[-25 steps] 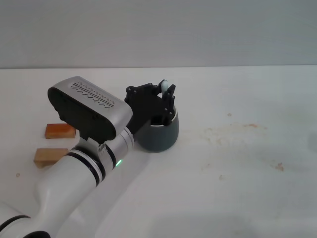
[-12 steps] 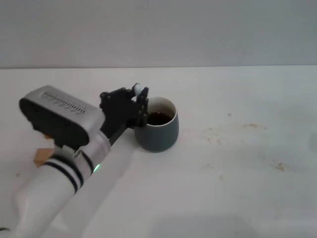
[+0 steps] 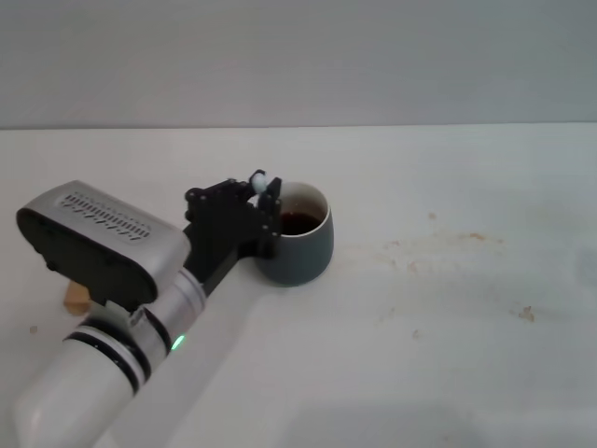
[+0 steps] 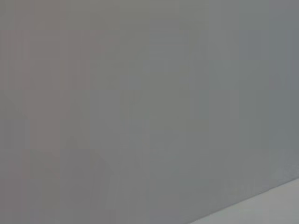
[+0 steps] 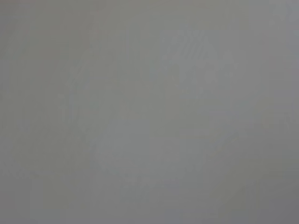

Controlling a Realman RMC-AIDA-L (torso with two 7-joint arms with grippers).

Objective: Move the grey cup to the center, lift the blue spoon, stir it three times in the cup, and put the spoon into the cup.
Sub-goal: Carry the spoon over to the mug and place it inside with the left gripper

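Readable text: you'll find none in any view.
Labels, brands: none legible.
Numbers, signs: none on arm or tabletop.

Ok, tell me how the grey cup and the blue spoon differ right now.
The grey cup stands on the white table; the blue spoon is held off it, in the left gripper beside the cup's rim. The cup is dark, wide and round; of the spoon only a small pale handle tip shows. The cup shows dark liquid; the spoon's bowl is hidden.
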